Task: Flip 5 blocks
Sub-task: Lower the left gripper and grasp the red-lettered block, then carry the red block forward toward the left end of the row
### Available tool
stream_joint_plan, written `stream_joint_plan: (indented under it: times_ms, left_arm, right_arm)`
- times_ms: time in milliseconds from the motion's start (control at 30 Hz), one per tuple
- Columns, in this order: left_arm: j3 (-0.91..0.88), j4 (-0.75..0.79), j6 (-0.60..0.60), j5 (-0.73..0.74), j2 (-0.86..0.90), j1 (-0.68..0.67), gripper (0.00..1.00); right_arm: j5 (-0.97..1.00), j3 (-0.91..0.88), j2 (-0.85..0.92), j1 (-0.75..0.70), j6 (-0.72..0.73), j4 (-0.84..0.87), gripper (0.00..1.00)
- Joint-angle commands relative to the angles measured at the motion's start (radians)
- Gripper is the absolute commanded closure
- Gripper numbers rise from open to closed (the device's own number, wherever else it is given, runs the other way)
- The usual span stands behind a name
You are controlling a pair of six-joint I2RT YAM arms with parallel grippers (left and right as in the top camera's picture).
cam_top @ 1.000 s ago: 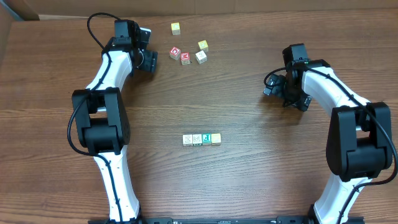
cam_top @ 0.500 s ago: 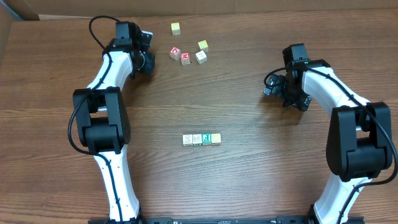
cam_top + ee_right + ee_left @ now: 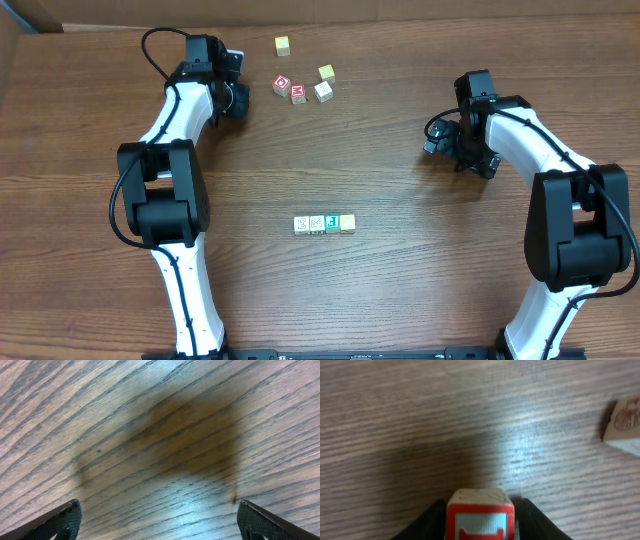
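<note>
My left gripper (image 3: 481, 512) is shut on a red-faced block (image 3: 480, 519), held between its dark fingers just above the wood. From overhead this gripper (image 3: 237, 99) sits left of centre, toward the back of the table, and the block in it is hidden. A row of blocks lies mid-table: two whitish (image 3: 301, 224) (image 3: 317, 223), one green (image 3: 332, 223), one yellowish (image 3: 347, 222). My right gripper (image 3: 160, 521) is open over bare wood, far right (image 3: 438, 141).
Loose cubes lie at the back: a red "D" cube (image 3: 282, 85), a red "M" cube (image 3: 298, 94), a pale cube (image 3: 323, 91), and two yellowish cubes (image 3: 326, 72) (image 3: 283, 45). One cube shows at the left wrist view's right edge (image 3: 624, 424).
The left jaws have closed in on the red-faced block, and the left wrist has shifted slightly. The right arm has not moved.
</note>
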Motion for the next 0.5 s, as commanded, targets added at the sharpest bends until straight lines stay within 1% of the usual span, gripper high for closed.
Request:
stream_joint_plan:
  times_ms: [0, 67, 100, 333, 467]
  left_arm:
    - [0.011, 0.028, -0.066, 0.007, 0.012, 0.005, 0.59]
    - [0.012, 0.04, -0.084, 0.007, 0.012, 0.005, 0.61]
    - [0.014, 0.04, -0.087, 0.007, 0.012, 0.005, 0.63]
    - [0.017, 0.02, -0.087, 0.007, 0.011, 0.005, 0.71]
    - [0.027, 0.0, -0.087, 0.008, -0.007, 0.005, 0.72]
  right_arm:
    - [0.01, -0.006, -0.004, 0.0, 0.0, 0.002, 0.0]
    - [0.01, -0.006, -0.004, 0.0, 0.0, 0.002, 0.0]
    - [0.01, -0.006, -0.004, 0.0, 0.0, 0.002, 0.0]
    - [0.01, -0.006, -0.004, 0.0, 0.0, 0.002, 0.0]
    - [0.01, -0.006, -0.004, 0.0, 0.0, 0.002, 0.0]
